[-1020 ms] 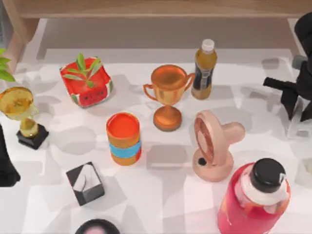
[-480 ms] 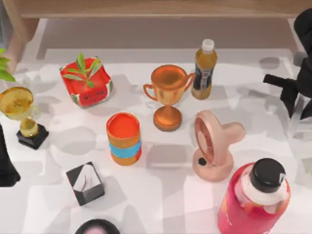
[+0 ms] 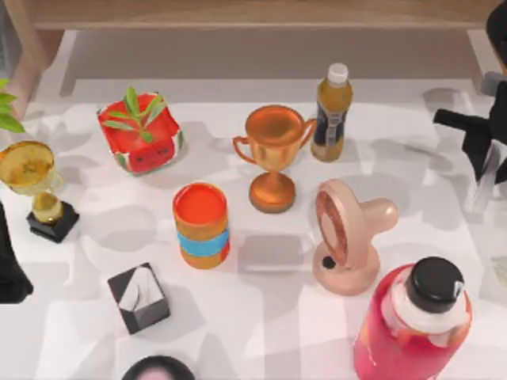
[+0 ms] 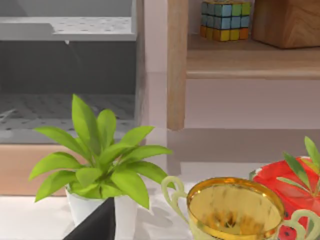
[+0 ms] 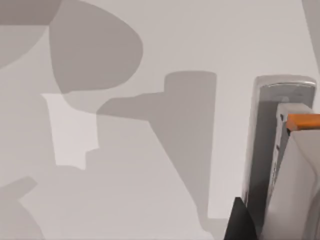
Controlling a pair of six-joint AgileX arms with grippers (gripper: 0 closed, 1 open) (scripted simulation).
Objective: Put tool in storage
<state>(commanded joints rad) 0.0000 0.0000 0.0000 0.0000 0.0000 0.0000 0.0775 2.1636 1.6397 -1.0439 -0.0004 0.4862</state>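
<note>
Over the last second the right arm has drawn toward the table's right edge and a little toward the far side, and the slim white-and-grey tool [image 3: 485, 184] has gone with it. The right gripper [image 3: 493, 158] is black, and the tool hangs from it, tilted, with its lower end nearest the table [image 3: 261, 317]. In the right wrist view the tool [image 5: 280, 150] sits right against a dark fingertip [image 5: 239, 220], with an orange strip on its upper part, so the fingers look clamped on it (the contact itself is partly hidden). Well off to that gripper's left stand the amber bottle [image 3: 331, 112], the copper trophy [image 3: 273, 157] and the pink ring-shaped fan [image 3: 344, 237]; the red bottle with a black cap [image 3: 416, 328] stands nearer the camera below it. The left arm is parked at the table's left edge, beside the gold trophy [image 3: 33, 186]; I cannot tell how its fingers are set. Its wrist camera looks over a leafy potted plant [image 4: 100, 160] toward a wooden shelf [image 4: 250, 60].
</note>
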